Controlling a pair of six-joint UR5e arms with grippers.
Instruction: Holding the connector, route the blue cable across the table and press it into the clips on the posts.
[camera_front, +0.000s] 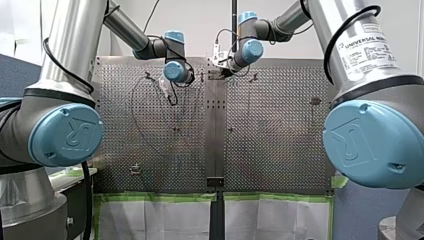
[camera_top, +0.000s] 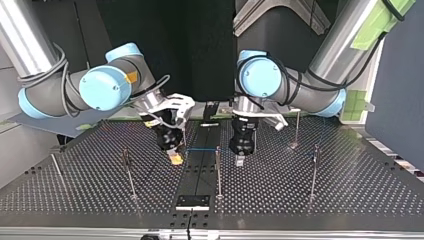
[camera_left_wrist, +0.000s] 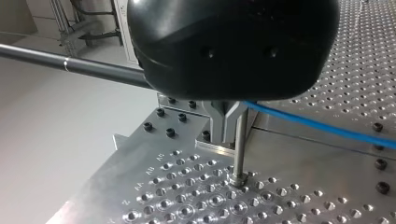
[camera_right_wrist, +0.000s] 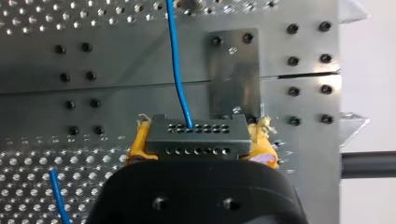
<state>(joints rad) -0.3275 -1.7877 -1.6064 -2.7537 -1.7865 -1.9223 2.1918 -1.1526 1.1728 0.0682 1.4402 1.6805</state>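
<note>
One thin blue cable (camera_top: 202, 149) runs level between our two end effectors, just below the middle of the top view, over the silver perforated metal desk (camera_top: 310, 195). Our right end effector (camera_top: 175, 157) sits left of centre there. In the right wrist view its yellow pads (camera_right_wrist: 138, 145) are clamped from both sides on a flat grey metal connector (camera_right_wrist: 196, 137) with two rows of small holes, so it is narrow and holding that block. The cable leaves the connector's farther row of holes and runs straight ahead of the end effector, across the bolted seam of the desk. Another short stretch of blue cable shows beside the end effector, over the holes.

Our left end effector (camera_top: 240, 159) is right of centre in the top view, pointing down at the desk. In the left wrist view its metal fingers (camera_left_wrist: 219, 126) are drawn close together; the cable comes out at their side and runs off low over the desk, so we read it as narrow and gripping the cable. A slim upright metal post (camera_left_wrist: 240, 144) stands just beside those fingers, its foot set in the desk.

More thin posts stand apart across the desk in the top view, one of them between the two end effectors and under the cable.
</note>
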